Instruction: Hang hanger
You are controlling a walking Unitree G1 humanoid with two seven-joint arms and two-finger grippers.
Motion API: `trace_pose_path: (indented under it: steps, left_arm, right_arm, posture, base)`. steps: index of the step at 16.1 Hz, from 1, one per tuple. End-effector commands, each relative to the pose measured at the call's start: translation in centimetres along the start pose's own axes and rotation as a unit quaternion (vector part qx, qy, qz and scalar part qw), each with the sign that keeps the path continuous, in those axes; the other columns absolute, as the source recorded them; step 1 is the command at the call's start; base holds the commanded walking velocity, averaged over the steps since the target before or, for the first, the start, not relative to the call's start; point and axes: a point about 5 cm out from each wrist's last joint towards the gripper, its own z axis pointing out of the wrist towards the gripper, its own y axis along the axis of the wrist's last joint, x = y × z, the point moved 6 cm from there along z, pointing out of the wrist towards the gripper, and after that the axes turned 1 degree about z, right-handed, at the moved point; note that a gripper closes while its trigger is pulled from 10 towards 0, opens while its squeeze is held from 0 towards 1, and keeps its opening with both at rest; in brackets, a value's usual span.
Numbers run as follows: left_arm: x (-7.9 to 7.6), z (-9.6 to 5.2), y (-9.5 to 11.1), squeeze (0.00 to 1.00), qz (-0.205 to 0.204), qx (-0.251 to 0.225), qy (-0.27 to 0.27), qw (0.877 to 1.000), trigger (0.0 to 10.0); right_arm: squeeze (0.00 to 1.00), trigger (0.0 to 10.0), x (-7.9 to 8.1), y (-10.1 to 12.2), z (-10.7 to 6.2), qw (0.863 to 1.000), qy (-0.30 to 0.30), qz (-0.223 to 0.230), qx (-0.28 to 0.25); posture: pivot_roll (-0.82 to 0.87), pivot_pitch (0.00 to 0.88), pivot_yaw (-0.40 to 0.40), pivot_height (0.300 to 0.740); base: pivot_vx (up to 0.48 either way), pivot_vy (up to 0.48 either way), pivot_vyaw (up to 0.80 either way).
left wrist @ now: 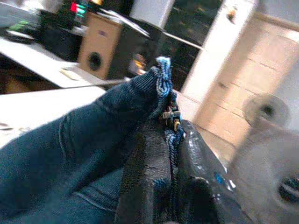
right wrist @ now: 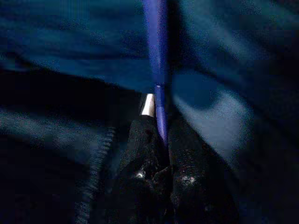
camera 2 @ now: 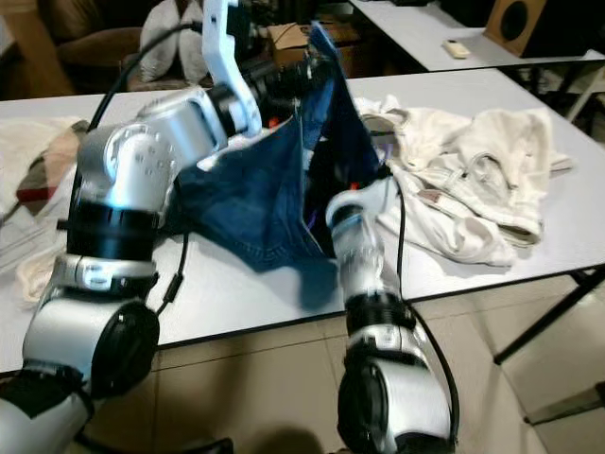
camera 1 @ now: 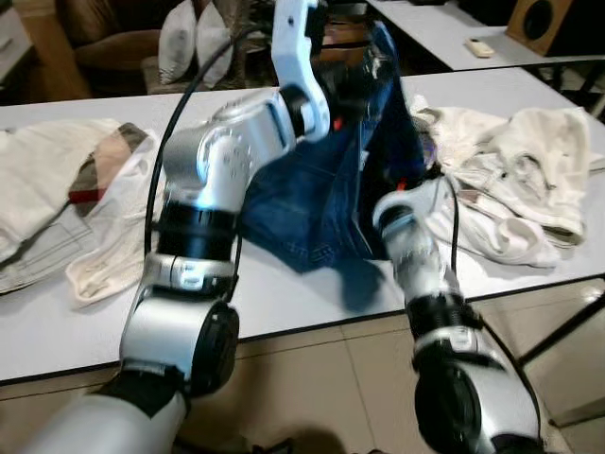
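Indoors | white table [camera 1: 312,293] (clothes-strewn) | tiled floor [camera 1: 312,388] | speaker [camera 1: 541,21] behind

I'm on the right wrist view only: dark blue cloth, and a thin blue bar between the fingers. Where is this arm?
Observer: Your right tool, shut on that blue bar, is buried in a blue denim garment hanging over a white table.
Operator: What's holding the garment up?
Observer: The left tool, raised above the table, is shut on the denim's top edge.
Operator: Anything beside it?
Observer: White clothes lie heaped on the table, to the robot's right of the denim.
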Motion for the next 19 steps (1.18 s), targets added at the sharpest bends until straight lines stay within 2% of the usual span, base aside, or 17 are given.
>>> trace_pose_path:
  steps: [1, 2, 3, 4, 5, 6, 7, 8, 9, 11, 12, 13, 14, 15, 16, 17, 19]
  left_arm:
    - [-0.8, 0.2, 2.4, 0.0, 0.012, -0.041, -0.004, 0.999, 0.0]
    - [-1.0, 0.5, 3.1, 0.0, -0.016, -0.052, -0.007, 0.998, 0.0]
    - [-1.0, 0.8, 3.4, 0.0, -0.015, -0.053, -0.002, 0.998, 0.0]
    - [0.1, 1.0, 3.4, 0.0, 0.015, -0.05, 0.027, 0.998, 0.0]
    - [0.8, 1.1, 3.3, 0.0, 0.027, -0.048, 0.044, 0.998, 0.0]
    - [2.2, 1.0, 3.3, 0.0, 0.05, -0.044, 0.076, 0.995, 0.0]
    - [4.2, 0.8, 3.0, 0.0, 0.078, -0.037, 0.113, 0.99, 0.0]
    - [6.6, 0.1, 2.3, 0.0, 0.125, -0.018, 0.158, 0.979, 0.0]
    - [7.7, -0.3, 1.9, 0.0, 0.138, -0.008, 0.177, 0.974, 0.0]
    - [10.9, -1.9, -0.6, 0.0, 0.171, 0.04, 0.227, 0.958, 0.0]
    - [13.2, -3.6, -3.4, 0.0, 0.215, 0.097, 0.255, 0.938, 0.0]
    - [14.2, -4.5, -4.7, 0.0, 0.234, 0.124, 0.266, 0.927, 0.0]
    - [14.7, -5.0, -5.5, 0.0, 0.237, 0.138, 0.271, 0.923, 0.0]
    - [16.0, -6.7, -7.8, 0.0, 0.25, 0.177, 0.283, 0.909, 0.0]
    - [16.7, -7.7, -9.3, 0.0, 0.255, 0.203, 0.285, 0.901, 0.0]
    - [16.9, -8.2, -10.1, 0.0, 0.254, 0.214, 0.285, 0.899, 0.0]
    - [17.1, -10.2, -14.5, 0.0, 0.254, 0.278, 0.257, 0.89, 0.0]
  right_arm:
    - [0.0, 10.0, -0.2, -1.9, -0.3, 1.0, -0.011, 0.001, 0.024]
    - [0.0, 10.0, -1.6, -2.9, -0.6, 0.998, -0.039, 0.003, 0.04]
    - [0.0, 10.0, -3.1, -3.7, -0.9, 0.996, -0.072, 0.004, 0.059]
    - [0.0, 10.0, -3.4, -3.7, -1.2, 0.995, -0.075, 0.004, 0.067]
    - [0.0, 10.0, -3.1, -3.7, -1.4, 0.995, -0.067, 0.005, 0.071]
    - [0.0, 10.0, -2.4, -3.5, -1.8, 0.996, -0.048, 0.004, 0.08]
    - [0.0, 10.0, -1.3, -3.2, -2.6, 0.995, -0.02, 0.005, 0.093]
    - [0.0, 10.0, -0.5, -2.7, -3.8, 0.995, 0.005, -0.006, 0.102]
    - [0.0, 10.0, -0.2, -2.4, -4.4, 0.995, 0.012, -0.009, 0.104]
    - [0.0, 10.0, 1.1, -0.6, -6.3, 0.994, 0.039, -0.001, 0.103]
    - [0.0, 10.0, 2.3, 1.1, -7.9, 0.993, 0.066, -0.02, 0.098]
    - [0.0, 10.0, 3.0, 2.0, -8.6, 0.992, 0.076, -0.026, 0.092]
    - [0.0, 10.0, 3.3, 2.7, -8.9, 0.992, 0.082, -0.03, 0.087]
    - [0.0, 10.0, 4.5, 4.5, -9.6, 0.991, 0.101, -0.051, 0.07]
    - [0.0, 10.0, 5.3, 5.7, -10.1, 0.99, 0.114, -0.064, 0.06]
    - [0.0, 10.0, 5.8, 6.2, -10.3, 0.989, 0.121, -0.071, 0.057]
    - [0.0, 10.0, 8.7, 8.3, -11.0, 0.983, 0.17, -0.054, 0.047]
  posture:
    - [0.05, 0.011, 0.056, 0.74]
    - [0.04, 0.009, 0.071, 0.74]
    - [0.04, 0.006, 0.075, 0.74]
    - [0.03, 0.006, 0.076, 0.74]
    - [0.03, 0.005, 0.075, 0.74]
    - [0.03, 0.005, 0.074, 0.74]
    - [0.02, 0.003, 0.069, 0.74]
    - [0.01, 0.004, 0.069, 0.74]
    - [0.0, 0.004, 0.072, 0.74]
    - [-0.02, 0.006, 0.078, 0.74]
    - [-0.03, 0.006, 0.084, 0.74]
    - [-0.04, 0.006, 0.085, 0.74]
    - [-0.04, 0.006, 0.085, 0.74]
    - [-0.05, 0.005, 0.084, 0.74]
    - [-0.05, 0.004, 0.079, 0.74]
    - [-0.06, 0.004, 0.075, 0.74]
    - [-0.06, 0.001, 0.051, 0.74]
  base:
    - [0.0, 0.0, 0.0]
    - [0.0, 0.0, 0.0]
    - [0.0, 0.0, 0.0]
    - [0.0, 0.0, 0.0]
    - [0.0, 0.0, 0.0]
    - [0.0, 0.0, 0.0]
    - [0.0, 0.0, 0.0]
    - [0.0, 0.0, 0.0]
    - [0.0, 0.0, 0.0]
    - [0.0, 0.0, 0.0]
    - [0.0, 0.0, 0.0]
    - [0.0, 0.0, 0.0]
    - [0.0, 0.0, 0.0]
    - [0.0, 0.0, 0.0]
    - [0.0, 0.0, 0.0]
    - [0.0, 0.0, 0.0]
    - [0.0, 0.0, 0.0]
